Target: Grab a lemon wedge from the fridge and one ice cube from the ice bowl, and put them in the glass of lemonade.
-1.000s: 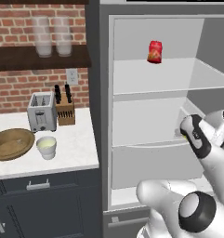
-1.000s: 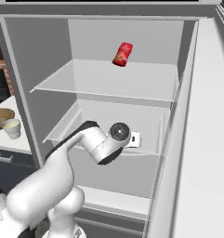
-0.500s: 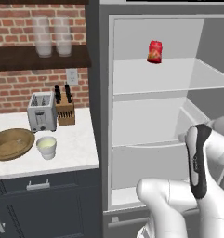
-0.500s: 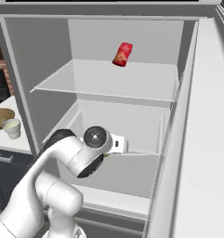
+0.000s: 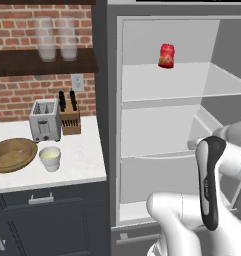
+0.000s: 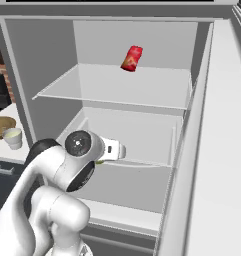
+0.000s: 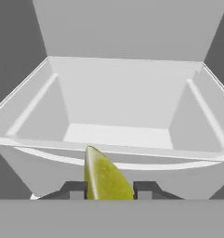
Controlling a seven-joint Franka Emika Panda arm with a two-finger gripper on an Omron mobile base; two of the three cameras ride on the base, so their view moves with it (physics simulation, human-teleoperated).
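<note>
In the hand view the gripper (image 7: 111, 189) pinches the lemon wedge (image 7: 105, 174) between its two dark fingertips (image 7: 75, 188), the yellow-green wedge standing point-up at 6 o'clock of that view. Just beyond it lies the white drawer bin (image 7: 118, 107) of the fridge (image 5: 104, 125), its front lip crossing right behind the wedge's tip and its floor bare. From the right base view the white arm (image 6: 67, 175) bends up from 7 o'clock and reaches into the middle level of the open fridge, with a sliver of yellow-green showing beside its wrist near the bin's front edge. On the shelf (image 6: 122, 85) above, toward 12 o'clock, a red packet (image 6: 131, 58) stands tilted; the left base view shows the same packet at about 1 o'clock. Right next to the fridge, at 9 o'clock in the left base view, the white bench (image 5: 77, 165) carries the ice bowl (image 5: 12, 154) and, just beside it at its 3 o'clock, the glass of lemonade (image 5: 50, 157). Behind them sit a toaster (image 5: 44, 120) and a knife block (image 5: 69, 117), touching or nearly so. Tall clear glasses (image 5: 56, 44) stand on a dark wall shelf (image 5: 42, 62) above.
</note>
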